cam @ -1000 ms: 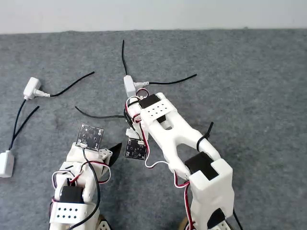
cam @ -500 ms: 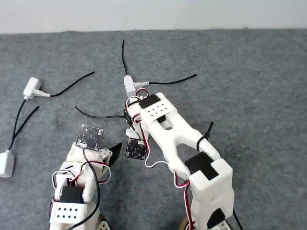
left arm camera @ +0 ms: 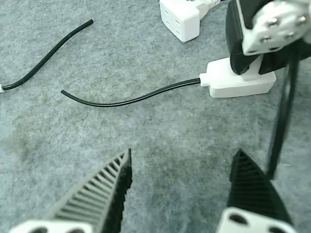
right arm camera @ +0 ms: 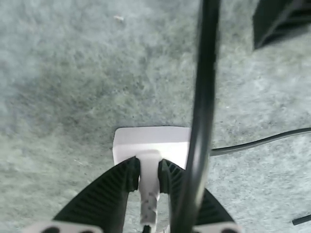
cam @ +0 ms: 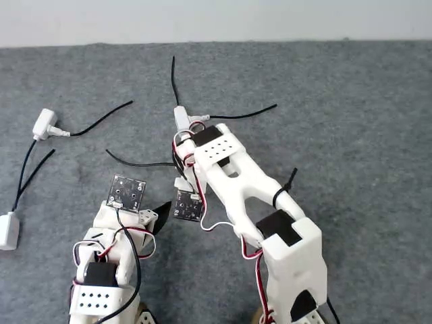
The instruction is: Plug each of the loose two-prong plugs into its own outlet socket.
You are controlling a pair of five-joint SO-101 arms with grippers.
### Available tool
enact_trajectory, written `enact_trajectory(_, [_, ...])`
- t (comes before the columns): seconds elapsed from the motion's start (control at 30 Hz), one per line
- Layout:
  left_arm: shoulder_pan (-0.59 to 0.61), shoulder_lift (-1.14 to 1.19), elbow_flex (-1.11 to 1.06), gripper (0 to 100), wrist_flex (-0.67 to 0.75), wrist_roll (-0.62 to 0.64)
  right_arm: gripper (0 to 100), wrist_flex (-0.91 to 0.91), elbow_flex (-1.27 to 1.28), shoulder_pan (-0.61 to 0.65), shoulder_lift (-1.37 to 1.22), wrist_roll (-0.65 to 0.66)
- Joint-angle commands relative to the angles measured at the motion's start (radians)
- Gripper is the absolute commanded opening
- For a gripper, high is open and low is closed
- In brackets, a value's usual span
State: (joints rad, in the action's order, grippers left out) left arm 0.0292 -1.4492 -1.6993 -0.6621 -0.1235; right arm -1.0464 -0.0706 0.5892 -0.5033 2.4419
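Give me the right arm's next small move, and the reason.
Probably press the plug straight on into the socket block. The right gripper is shut on the plug, whose tip already meets the white block. Whether it is fully seated cannot be told.

Left gripper (left arm camera: 183, 155), jaws apart: bare mat (cam: 351, 121) immediately ahead. Clock bearings from it, high view:
- 12 o'clock: black cable (cam: 138, 163) lying across the path.
- 1 o'clock: right gripper (right arm camera: 148, 169) clamped on white plug (left arm camera: 233, 80), second white block (left arm camera: 182, 19) just beyond.
- 2 to 3 o'clock: right arm (cam: 236, 182) bars passage.
- 10 o'clock: white socket with a corded plug (cam: 44, 123) in it.
- 9 o'clock: white socket (cam: 8, 231).

Open mat lies between the 10 and 12 o'clock obstacles.
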Motion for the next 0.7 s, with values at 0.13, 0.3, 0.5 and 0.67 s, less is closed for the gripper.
enact_trajectory(0.13, [0.008, -0.002, 0.01, 32, -0.006, -0.005, 1.3, -0.062, 0.012, 0.027, -0.094, -0.02])
enact_trajectory(0.3, [0.008, -0.002, 0.01, 32, -0.006, -0.005, 1.3, -0.064, 0.012, 0.027, -0.093, -0.02])
enact_trajectory(0.5, [0.008, -0.002, 0.01, 32, -0.006, -0.005, 0.9, -0.053, 0.011, 0.027, -0.096, -0.02])
enact_trajectory(0.67, [0.008, -0.002, 0.01, 32, -0.006, -0.005, 0.9, -0.053, 0.012, 0.027, -0.097, -0.02])
